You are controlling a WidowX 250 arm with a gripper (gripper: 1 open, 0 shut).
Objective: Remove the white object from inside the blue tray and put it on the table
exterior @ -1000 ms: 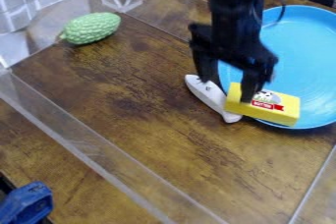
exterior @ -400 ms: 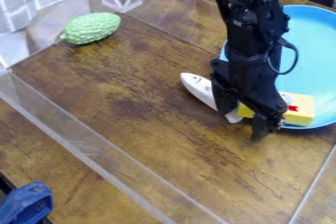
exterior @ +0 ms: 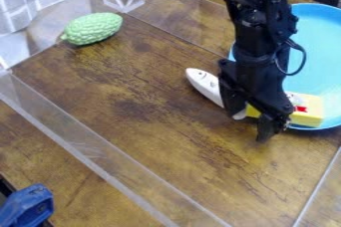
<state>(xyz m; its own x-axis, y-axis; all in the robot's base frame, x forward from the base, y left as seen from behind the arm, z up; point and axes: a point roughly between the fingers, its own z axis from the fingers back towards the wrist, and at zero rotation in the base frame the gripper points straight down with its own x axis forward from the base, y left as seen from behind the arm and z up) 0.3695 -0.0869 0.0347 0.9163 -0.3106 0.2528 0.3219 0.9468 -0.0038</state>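
Hand [exterior: 261, 117] seen lowered, pointing steeply down, jaws spread wide and grasping nothing. White fish [exterior: 208, 83] found just beside the hand on its left, partly hidden behind it; the visible end rests on the worktop [exterior: 120, 102], and the far end appears to lie at the rim of the blue tray [exterior: 314, 32], though this is masked by the hand. Yellow box [exterior: 305, 111] lies on the tray rim just to the hand's right. Whether the fingers touch or straddle the fish cannot be told. Fish judged light, small and narrow; probably smooth moulded plastic or rubber, so some slip is to be expected, and little fragility. Hold best taken across the narrow mid-body, jaws square to its length, away from the tapered tail. Closeness of the box is noted as a risk: it could be nudged or pinched along with the fish.
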